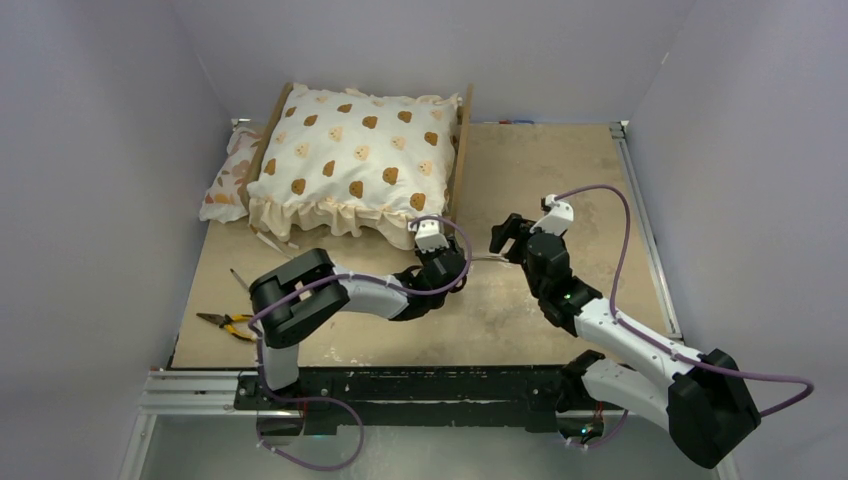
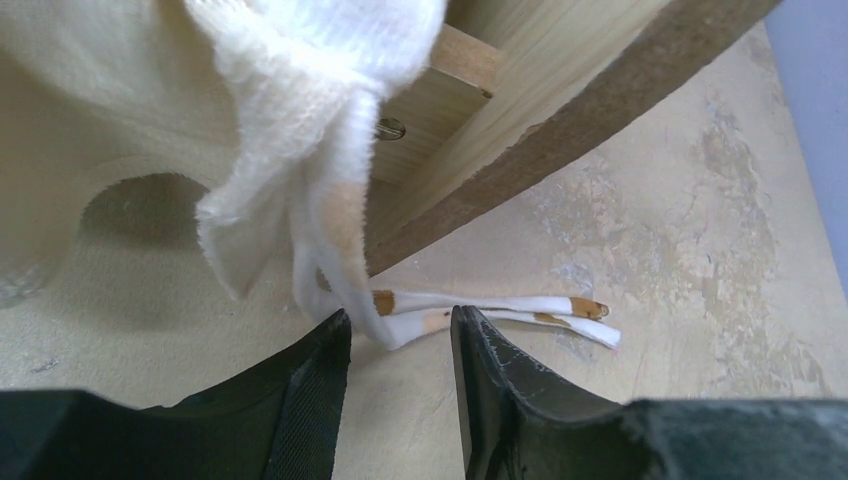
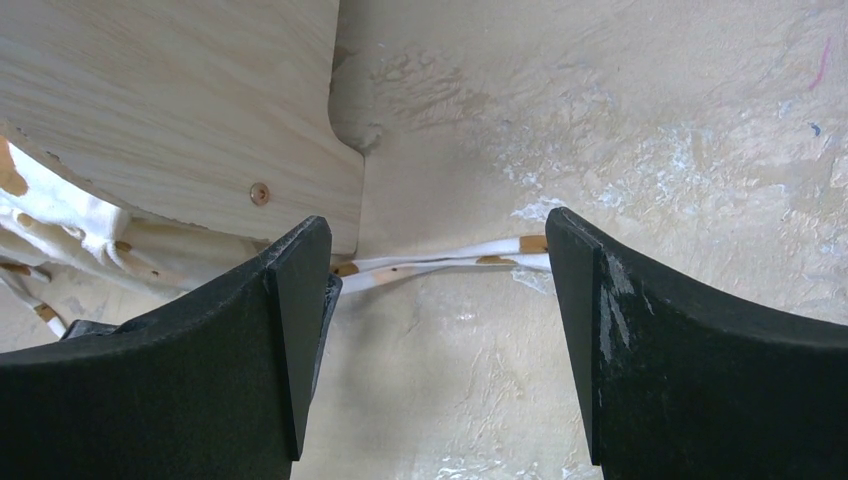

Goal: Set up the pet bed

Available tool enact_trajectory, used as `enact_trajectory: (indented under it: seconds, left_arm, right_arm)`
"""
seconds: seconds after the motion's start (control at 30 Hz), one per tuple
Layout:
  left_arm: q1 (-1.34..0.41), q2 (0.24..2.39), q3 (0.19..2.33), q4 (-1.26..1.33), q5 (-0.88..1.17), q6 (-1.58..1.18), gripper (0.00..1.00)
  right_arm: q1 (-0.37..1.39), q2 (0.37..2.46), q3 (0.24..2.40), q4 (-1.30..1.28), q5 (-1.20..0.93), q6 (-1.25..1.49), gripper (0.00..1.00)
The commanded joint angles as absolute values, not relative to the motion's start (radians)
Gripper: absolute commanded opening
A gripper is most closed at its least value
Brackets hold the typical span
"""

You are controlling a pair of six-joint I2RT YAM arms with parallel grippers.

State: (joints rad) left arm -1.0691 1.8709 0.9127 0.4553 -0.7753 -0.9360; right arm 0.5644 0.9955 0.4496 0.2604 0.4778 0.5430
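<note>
Pet bed is holding its cushion; left tool, unclenched, is straddling a tie, probably to fasten it; right tool is gaping.

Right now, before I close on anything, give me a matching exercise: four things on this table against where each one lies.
Things:
1. bear-print cushion
2. floral pillow
3. pliers
4. tie straps

Places:
A. near left part of the table
B. on the pet bed
C. between the left gripper and the right gripper
D. left of the bed, by the wall

Pairs: 1-B, 2-D, 3-A, 4-C
</note>
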Motion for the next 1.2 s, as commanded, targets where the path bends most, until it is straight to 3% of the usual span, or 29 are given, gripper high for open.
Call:
enact_trajectory:
  seconds: [0.0,0.2,0.27,0.8,1.17]
  left_arm:
    - [-1.072,1.891,0.942,0.493,-0.822,-0.952,0.37]
    - [-1.072,1.854,0.919,0.513,-0.761,-0.924,0.06]
    - [-1.072,1.809,0.9,0.474,-0.728,-0.915,0.0]
    - [-0.993,1.539,0.895,-0.049,-0.46,-0.68,0.0]
    - [-0.902,1.523,0.91,-0.07,-0.291,-0.566,0.0]
  right_arm:
    - [0.564,0.989,0.446,0.302,0.489,0.551,0.8]
    - [0.564,0.98,0.447,0.303,0.467,0.536,0.8]
    - [0.564,0.979,0.449,0.309,0.434,0.52,0.8]
    - [0.564,1.2,0.512,0.37,0.217,0.406,0.79]
    - [0.564,1.445,0.606,0.336,0.271,0.408,0.8]
